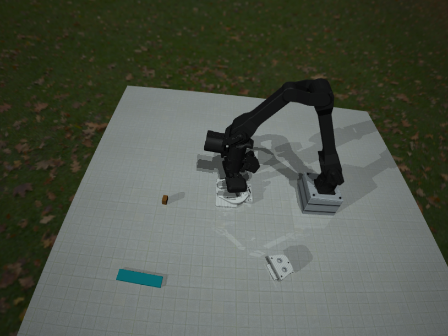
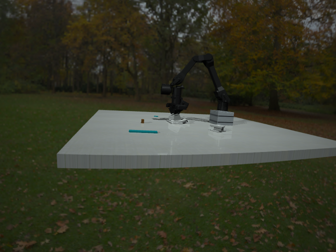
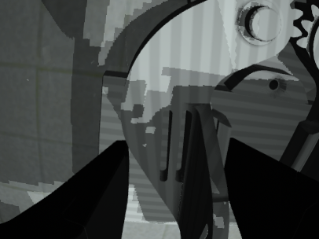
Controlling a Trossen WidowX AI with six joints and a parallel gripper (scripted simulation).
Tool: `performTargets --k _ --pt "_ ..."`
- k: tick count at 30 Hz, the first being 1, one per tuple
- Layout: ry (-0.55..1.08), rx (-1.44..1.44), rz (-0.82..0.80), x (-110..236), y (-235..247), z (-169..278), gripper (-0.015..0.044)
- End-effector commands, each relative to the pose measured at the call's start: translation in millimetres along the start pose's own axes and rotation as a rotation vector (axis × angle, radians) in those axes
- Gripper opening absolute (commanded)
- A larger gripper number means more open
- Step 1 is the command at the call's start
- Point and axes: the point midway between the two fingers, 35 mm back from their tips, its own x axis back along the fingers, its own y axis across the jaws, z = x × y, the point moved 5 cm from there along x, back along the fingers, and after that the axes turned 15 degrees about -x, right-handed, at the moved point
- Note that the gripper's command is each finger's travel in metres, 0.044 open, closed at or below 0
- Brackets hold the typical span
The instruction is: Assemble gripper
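My gripper is shut on a white ribbed jaw, low over the gripper base. The held jaw has two slots, a round stub and gear teeth at its right end. The other jaw shows only at the wrist view's right edge, its teeth close beside those of the held jaw. Whether they mesh fully, and whether the held jaw is seated on its pin, I cannot tell; the pins are hidden. The housing plate, with two holes, is apart at the front right.
A teal bar lies at the front left. A small brown block stands left of the gripper base. A small teal piece lies farther back. The arm's grey pedestal stands to the right.
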Motion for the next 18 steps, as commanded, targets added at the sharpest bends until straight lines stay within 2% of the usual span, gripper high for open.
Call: performTargets --k 1,18 --pt "-0.002 0.005 -0.003 -1.1 0.3 -1.0 0.0134" --pt "-0.002 0.005 -0.003 3.1 0.1 0.1 0.0134"
